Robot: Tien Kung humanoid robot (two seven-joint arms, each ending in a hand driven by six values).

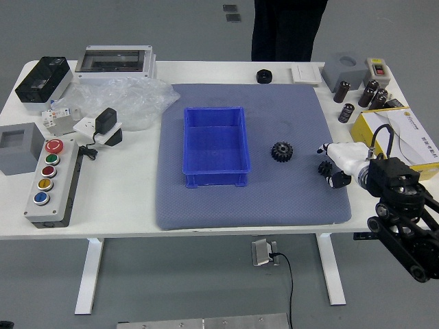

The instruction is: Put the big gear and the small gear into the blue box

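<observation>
Near edge: white tabletop point(123, 218), smooth; on it a blue-grey mat point(254, 205), finely textured, corners rounded. Left side, a long grey control box point(56, 195) with a row of round buttons in red, green, yellow and blue.

Robot's right hand point(348, 162), white-backed with black fingertips, reaches in over the mat's right edge. Fingers open, upper ones parted from the thumb. Small black gear point(325, 168), toothed rim, lies on the mat right at the opening between them; whether they touch it, cannot tell.

Big black gear point(282, 151), thick, toothed, dark hub at centre, flat on the mat, between hand and box, apart from both. Blue plastic box point(216, 149), rectangular, open-topped, glossy walls, at mid-mat.

Right of the hand, a yellow-and-white carton point(405, 137). Farther left, crumpled clear plastic point(140, 103). Beyond the mat, a squat black cylinder point(264, 76). Past the far edge, a person in dark trousers point(288, 31), standing.
</observation>
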